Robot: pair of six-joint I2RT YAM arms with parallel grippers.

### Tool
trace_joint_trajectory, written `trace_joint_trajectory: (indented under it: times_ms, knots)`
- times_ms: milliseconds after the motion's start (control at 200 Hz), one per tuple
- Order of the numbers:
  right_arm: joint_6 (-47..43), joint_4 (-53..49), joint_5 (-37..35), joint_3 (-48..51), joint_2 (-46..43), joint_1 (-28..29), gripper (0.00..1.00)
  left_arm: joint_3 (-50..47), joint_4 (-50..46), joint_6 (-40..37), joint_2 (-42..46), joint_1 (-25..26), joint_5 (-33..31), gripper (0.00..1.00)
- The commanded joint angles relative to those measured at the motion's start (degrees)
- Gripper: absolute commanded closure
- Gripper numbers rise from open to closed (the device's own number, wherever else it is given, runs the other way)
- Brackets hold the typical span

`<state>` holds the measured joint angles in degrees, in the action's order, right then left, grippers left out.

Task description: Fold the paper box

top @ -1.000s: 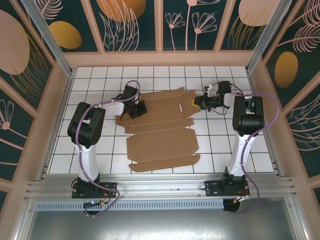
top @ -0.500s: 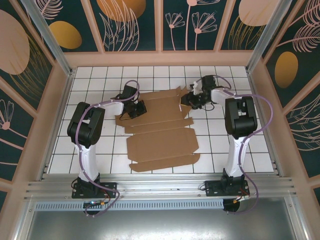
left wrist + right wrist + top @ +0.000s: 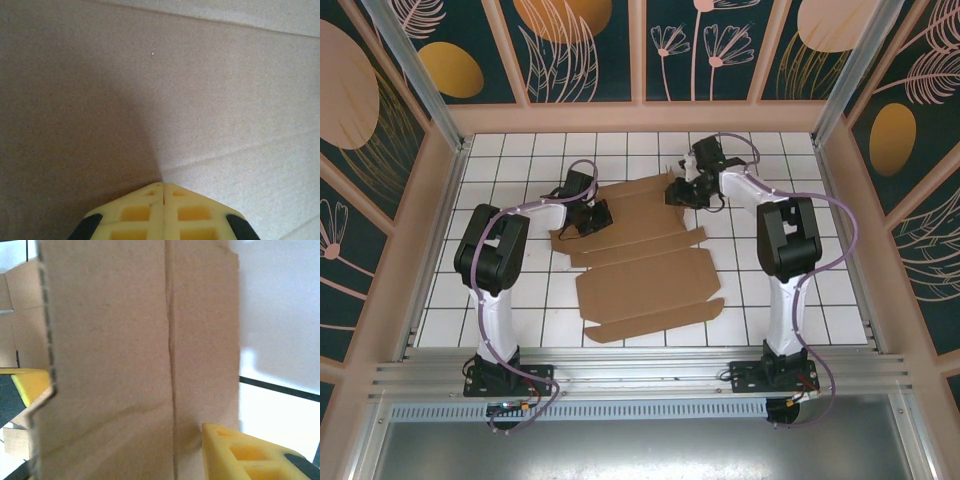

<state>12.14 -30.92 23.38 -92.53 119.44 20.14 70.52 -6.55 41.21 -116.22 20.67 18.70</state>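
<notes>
Jaws of the left gripper (image 3: 162, 189) were shut, tips pressed on the paper box (image 3: 642, 285) lying flat beneath them. Right gripper (image 3: 682, 192) stood part open against a raised flap (image 3: 110, 355), apparently not pinching it. Unheld, that flap could spring back down, and a hard push might drag the sheet from under the left tips.

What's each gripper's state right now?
Left gripper: closed, holding nothing, tips against the paper box.
Right gripper: open, fingers astride a raised flap of it.
</notes>
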Motion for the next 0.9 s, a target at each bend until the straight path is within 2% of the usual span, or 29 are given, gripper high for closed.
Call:
trace_joint_trajectory:
  times_ms: [0, 520, 676, 896]
  knots:
    - [0.2, -3.8, -4.0, -4.1, 1.2, 2.6, 0.58, -0.4, -2.1, 0.7, -2.4, 0.0, -0.6, 1.0]
    - [0.3, -4.8, -8.7, -7.2, 7.2, 5.2, 0.51, -0.2, -2.2, 0.5, -2.1, 0.0, -0.7, 1.0]
    - [-0.9, -5.1, -14.5, -6.6, 4.1, 4.7, 0.47, 0.1, -2.8, -0.2, -1.6, -0.1, -1.4, 1.0]
    - [-1.6, -3.1, -15.0, -1.8, -2.2, 1.8, 0.41, 1.1, -3.1, -0.7, -0.6, -0.3, -1.3, 1.0]
